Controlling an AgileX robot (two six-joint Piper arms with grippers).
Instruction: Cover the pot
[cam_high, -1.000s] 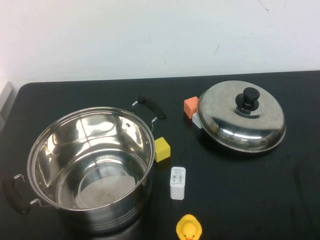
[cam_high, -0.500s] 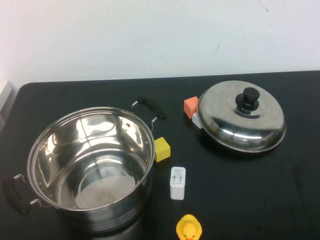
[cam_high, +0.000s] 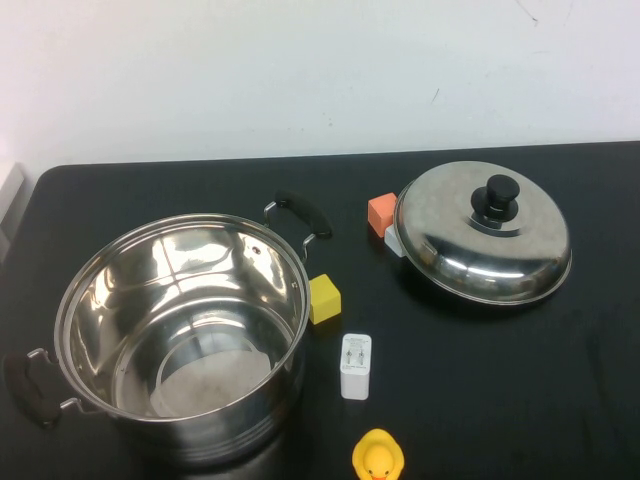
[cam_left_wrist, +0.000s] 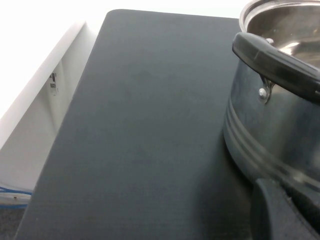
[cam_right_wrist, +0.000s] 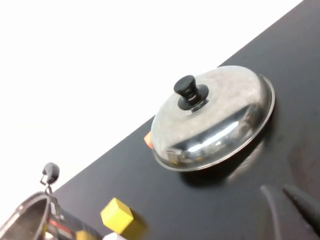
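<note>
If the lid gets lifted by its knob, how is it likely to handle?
The lid looks like rigid polished steel, so probably stiff and slippery on its dome. The black knob is small and central, so it should hang fairly level, though it may swing. It rests beside the orange block, which might get nudged. Neither the left gripper nor the right gripper shows in the high view.

A: Pot?
B: Big deep shiny steel pot (cam_high: 150, 270), upright, uncovered. Two black handles (cam_high: 305, 212) on wire brackets, on opposite sides. It sits just beside the left claw (cam_left_wrist: 280, 212); its wall and one handle are close in front of the claw.
A: Lid?
B: Domed steel lid (cam_high: 450, 235), black knob (cam_high: 500, 193) up, lying flat on the table. It's out ahead of the right claw (cam_right_wrist: 290, 205), apart from it and off the pot.
</note>
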